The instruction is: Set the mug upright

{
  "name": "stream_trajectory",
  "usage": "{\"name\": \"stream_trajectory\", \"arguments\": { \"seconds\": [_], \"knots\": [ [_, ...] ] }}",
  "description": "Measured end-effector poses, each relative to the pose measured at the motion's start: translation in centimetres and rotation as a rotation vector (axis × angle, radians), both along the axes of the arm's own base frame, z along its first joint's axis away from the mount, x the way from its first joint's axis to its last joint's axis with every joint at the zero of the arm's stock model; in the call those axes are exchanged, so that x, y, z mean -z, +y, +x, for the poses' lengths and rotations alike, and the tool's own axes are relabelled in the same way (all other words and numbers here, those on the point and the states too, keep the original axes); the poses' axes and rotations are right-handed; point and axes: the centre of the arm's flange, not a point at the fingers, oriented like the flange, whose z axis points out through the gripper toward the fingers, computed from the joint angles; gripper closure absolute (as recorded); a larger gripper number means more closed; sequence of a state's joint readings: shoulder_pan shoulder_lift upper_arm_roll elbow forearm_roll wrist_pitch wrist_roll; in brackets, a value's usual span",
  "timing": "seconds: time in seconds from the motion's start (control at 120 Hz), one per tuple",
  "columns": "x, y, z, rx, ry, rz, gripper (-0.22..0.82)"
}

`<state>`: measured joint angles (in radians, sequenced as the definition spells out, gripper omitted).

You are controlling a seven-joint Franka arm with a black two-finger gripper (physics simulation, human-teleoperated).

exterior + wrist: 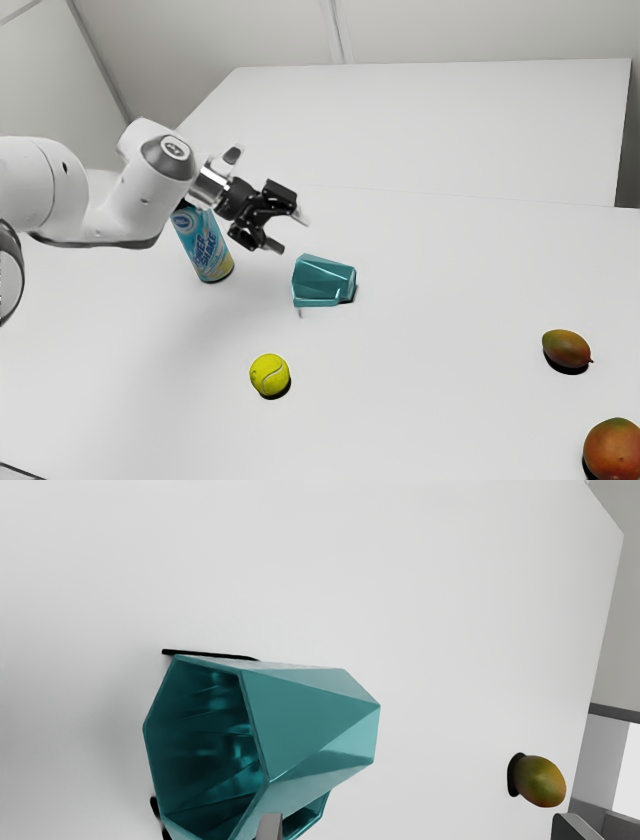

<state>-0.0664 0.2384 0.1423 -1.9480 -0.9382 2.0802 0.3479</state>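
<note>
Exterior view: teal mug (323,280) on its side on the table (450,270), mouth toward the exterior view's left, base toward its right. Handle (322,301) on the side facing that camera, low down. Fingers (273,244) above the table, near the mouth end, apart from the mug and tilted down toward it; nothing held.

Same view, wider surroundings: blue-and-yellow can (203,243) standing by the arm (140,200), its upper end partly covered by it. Tennis ball (269,374) between the mug and the near part of the table. Two mangoes toward the exterior view's right: a smaller one (567,348), and a larger one (614,450) cut by the picture's border.

Wrist view adds the mug's inside: mouth open to the camera, dark glossy facets within, walls narrowing to the base. Finger spacing reads clearly here: tips set wide, empty space between. One tip overlaps the mug near its handle in the picture; contact, if any, cannot be told. One mango lies beyond the base, well apart from the mug.
</note>
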Motion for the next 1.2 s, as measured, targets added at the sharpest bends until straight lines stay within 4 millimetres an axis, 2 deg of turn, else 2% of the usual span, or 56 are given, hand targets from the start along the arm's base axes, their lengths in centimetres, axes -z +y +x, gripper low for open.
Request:
{"name": "stream_trajectory", "arguments": {
  "seconds": [0.133,0.308,0.417,0.808,1.125,1.167,1.2],
  "knots": [
    [2.2,1.3,0.2,-0.036,-0.030,-0.002,0.02],
    [5.0,1.5,-1.1,-0.068,-0.036,-0.042,0.02],
    [6.0,1.4,-1.5,-0.073,-0.047,-0.057,0.02],
    [8.4,0.9,-1.9,-0.090,-0.098,-0.102,0.02],
    [9.0,-0.6,-2.4,-0.120,-0.145,-0.185,0.02],
    [9.0,-0.9,-2.4,-0.118,-0.151,-0.191,0.06],
    [9.0,-1.0,-2.4,-0.117,-0.156,-0.194,0.13]
  ]
}}
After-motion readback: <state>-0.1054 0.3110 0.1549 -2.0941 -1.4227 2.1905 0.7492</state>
